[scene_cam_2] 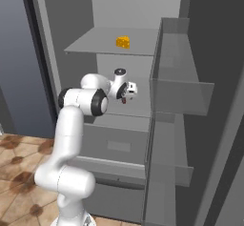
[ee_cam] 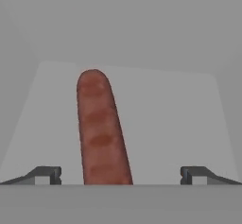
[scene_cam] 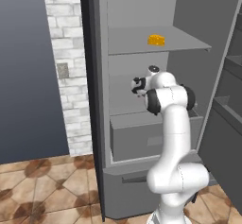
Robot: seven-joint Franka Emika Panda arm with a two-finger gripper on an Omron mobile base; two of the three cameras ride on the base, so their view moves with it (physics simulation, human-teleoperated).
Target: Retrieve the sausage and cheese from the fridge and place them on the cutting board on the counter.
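The tall dark grey fridge (scene_cam: 97, 100) stands with its door open. The thin reddish-brown sausage (ee_cam: 100, 131) lies on a light grey inner shelf (ee_cam: 165, 119), between the two dark fingertips (ee_cam: 45, 175); the jaws are wide apart, not touching it. The small yellow-orange cheese wedge (scene_cam: 156, 40) sits on the upper shelf (scene_cam: 137, 46)

I can read no text, label, brand, number or sign anywhere on my feeds.
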